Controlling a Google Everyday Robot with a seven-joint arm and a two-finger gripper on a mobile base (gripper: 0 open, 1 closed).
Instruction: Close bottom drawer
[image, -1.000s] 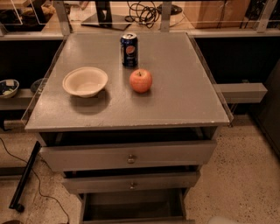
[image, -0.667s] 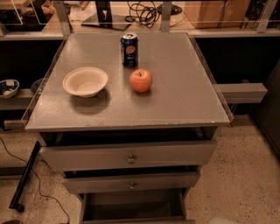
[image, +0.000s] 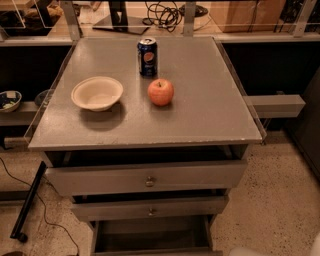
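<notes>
The bottom drawer (image: 150, 235) of the grey metal cabinet stands pulled out towards me. Its empty grey inside shows. Its front lies along the bottom edge of the view, and its knob is out of view. Above it, the middle drawer (image: 150, 209) and the top drawer (image: 147, 177) are each pulled out a little and show small central knobs. Of my gripper (image: 244, 252) only a pale sliver shows at the bottom edge, just right of the bottom drawer's front corner.
On the cabinet top (image: 210, 110) are a white bowl (image: 97, 93), a red apple (image: 160, 92) and a blue soda can (image: 147, 56). A grey shelf rail (image: 275, 105) sticks out at the right. A black cable (image: 45, 215) and a bar lie on the speckled floor at the left.
</notes>
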